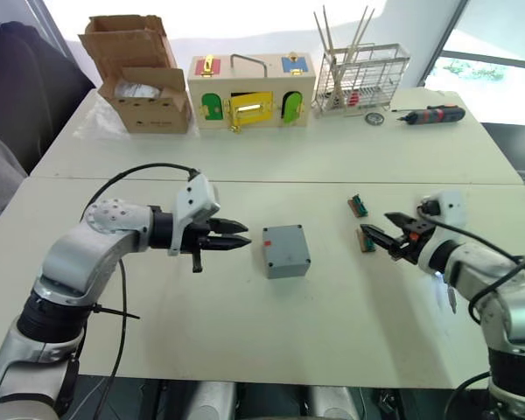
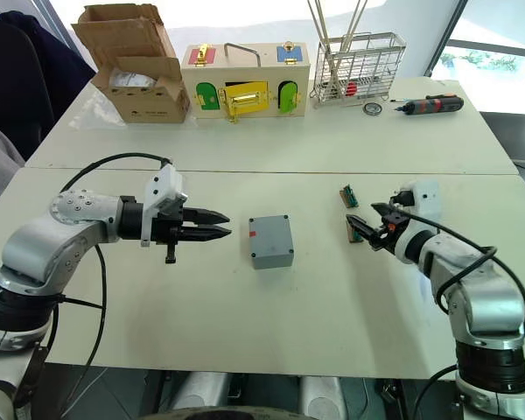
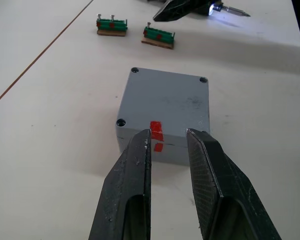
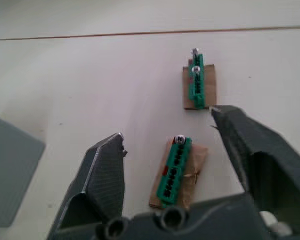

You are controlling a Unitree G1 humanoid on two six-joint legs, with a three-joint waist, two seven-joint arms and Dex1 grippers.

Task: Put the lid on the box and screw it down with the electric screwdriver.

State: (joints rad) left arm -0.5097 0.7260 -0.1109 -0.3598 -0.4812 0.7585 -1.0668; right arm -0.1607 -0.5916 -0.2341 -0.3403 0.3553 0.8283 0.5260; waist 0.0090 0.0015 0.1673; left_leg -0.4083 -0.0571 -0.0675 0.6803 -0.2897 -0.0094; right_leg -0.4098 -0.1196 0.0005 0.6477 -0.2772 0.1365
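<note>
The box [image 1: 286, 250] sits mid-table with the lid [image 3: 166, 102] apparently already seated on it, though the seam is hard to judge. The left gripper [image 1: 232, 237], released and empty, hovers just beside the box's red-marked side. The right gripper [image 2: 369, 229] gapes empty over a green terminal block [image 4: 175, 170], well apart from the box. Steadying the box squarely should precede any driving.

Lying on the white table [image 1: 271, 166]: two small green connector blocks [image 4: 176, 170] on brown bases, near each other. Standing along the far edge: an open cardboard box [image 1: 140, 74], just beside it a wooden box [image 1: 250, 90] with coloured doors and a metal handle, then a wire rack [image 1: 360, 77] holding thin sticks. Resting beyond the rack: a small round metal piece [image 1: 374, 118] and a red-and-black screwdriver [image 1: 432, 114].
</note>
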